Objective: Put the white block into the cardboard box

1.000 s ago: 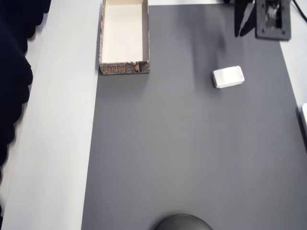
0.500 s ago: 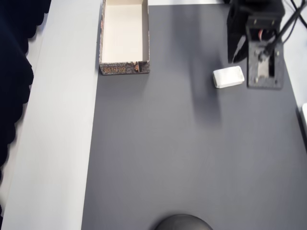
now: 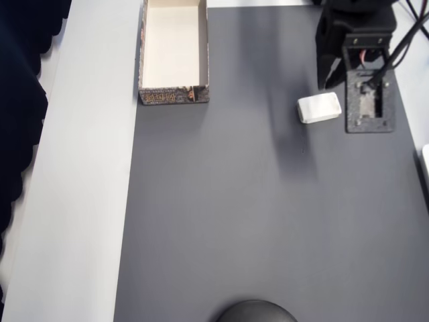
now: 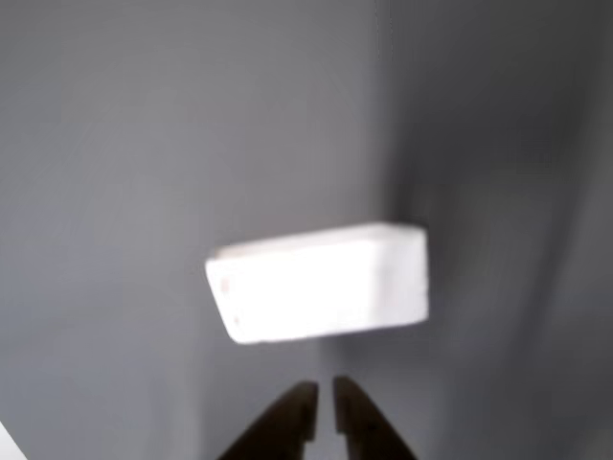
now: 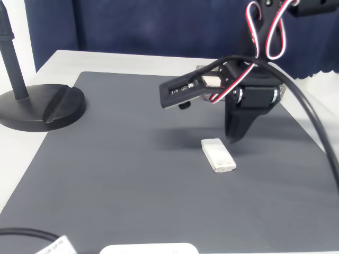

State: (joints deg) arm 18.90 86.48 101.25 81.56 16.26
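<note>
You are at the approach, with nothing grasped yet. The white block (image 3: 319,108) lies flat on the dark grey mat (image 3: 255,215) that covers the worktop (image 3: 87,201), well apart from the cardboard box (image 3: 141,54), which sits empty at the mat's far left corner in the overhead view. Your claw (image 4: 324,410) hangs just beside the block – in the wrist view its two dark tips stand nearly together, only a thin slit between them, gripping nothing. In the fixed view the claw (image 5: 234,135) points down right behind the block (image 5: 218,155), not over it. Judging from this, your next move calls for spreading the jaws wide enough to take the block across its narrow side, shifting over it, then lowering – only after that comes the carry across to the box
</note>
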